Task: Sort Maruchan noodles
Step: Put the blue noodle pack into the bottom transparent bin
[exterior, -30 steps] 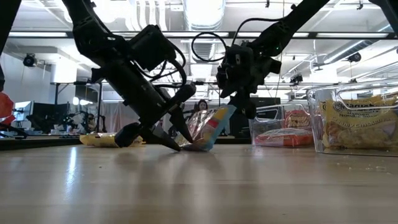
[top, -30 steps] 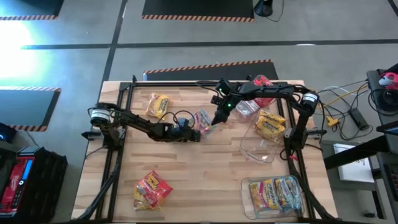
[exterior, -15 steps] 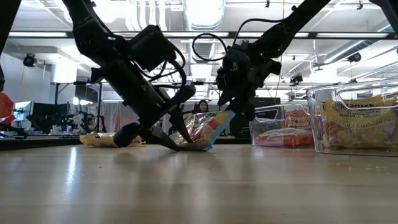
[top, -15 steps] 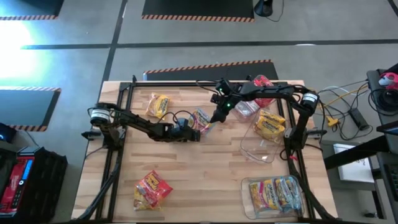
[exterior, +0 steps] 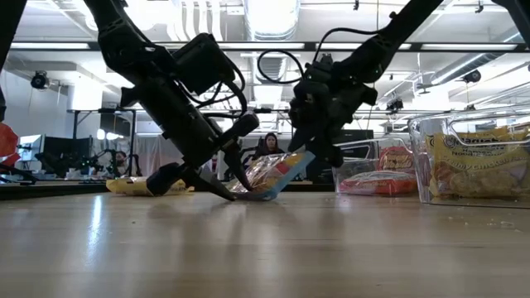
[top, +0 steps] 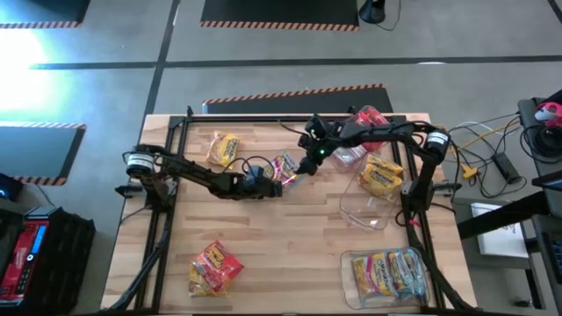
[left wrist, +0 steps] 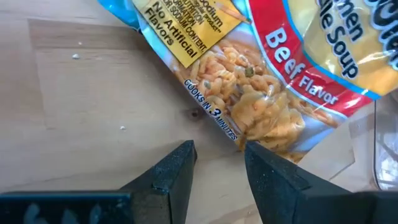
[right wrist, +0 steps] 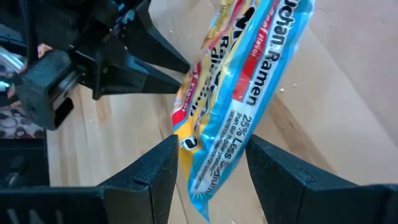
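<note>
High view: wooden table (top: 290, 237) on grey floor (top: 263, 39); right tool (top: 303, 169) part open at blue packet (top: 285, 167).

I see a light wooden plank desk (top: 290, 237): yellow ramen packet (top: 223, 147) far-left, red packet (top: 213, 265) near-left, clear plastic tubs (top: 387, 275) right.
</note>
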